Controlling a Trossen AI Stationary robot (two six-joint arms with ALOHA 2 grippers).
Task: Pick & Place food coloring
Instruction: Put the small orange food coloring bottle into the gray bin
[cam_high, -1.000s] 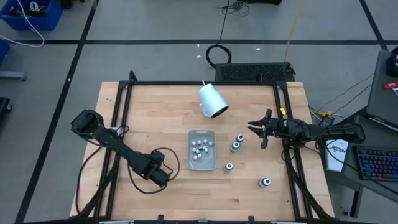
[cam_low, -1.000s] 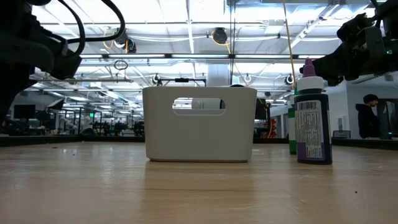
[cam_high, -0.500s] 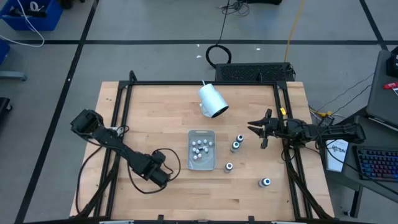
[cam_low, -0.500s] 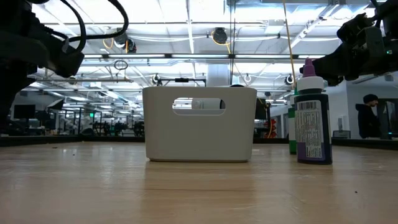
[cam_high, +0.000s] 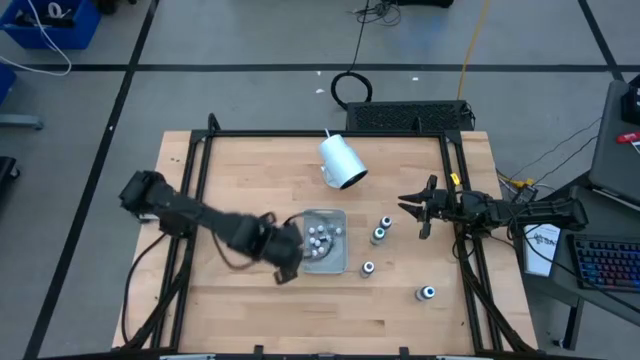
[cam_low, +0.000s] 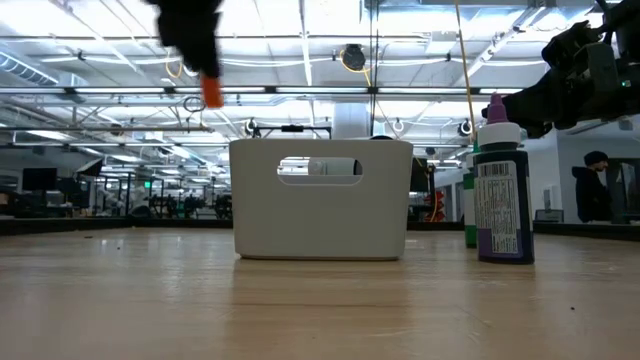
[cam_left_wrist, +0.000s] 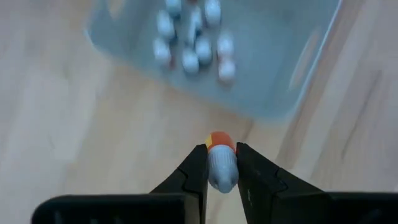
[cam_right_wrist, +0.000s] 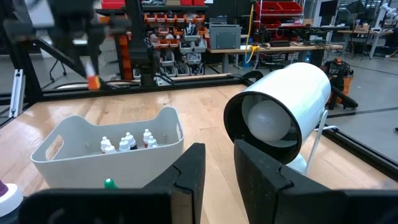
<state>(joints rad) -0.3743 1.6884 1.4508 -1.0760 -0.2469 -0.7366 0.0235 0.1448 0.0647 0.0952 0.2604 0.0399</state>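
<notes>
Both arms are built from dark, near-black segments joined by rounded joint housings. Black cables are looped alongside the left arm and trailed from the right arm. The left pincer (cam_left_wrist: 221, 167) is formed of two flat, dark, tapering fingers set on a black crossbar. The right pincer (cam_right_wrist: 219, 163) is made of broader, matte black fingers.

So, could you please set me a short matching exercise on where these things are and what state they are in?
Things:
1. left pincer
2. right pincer
3. white lamp
4. purple-capped bottle

States:
A. lying tipped beyond the tray
B. standing upright on the table
C. shut on a white-capped orange bottle
D. partly open, holding nothing, at the right edge

Pairs: 1-C, 2-D, 3-A, 4-B
</notes>
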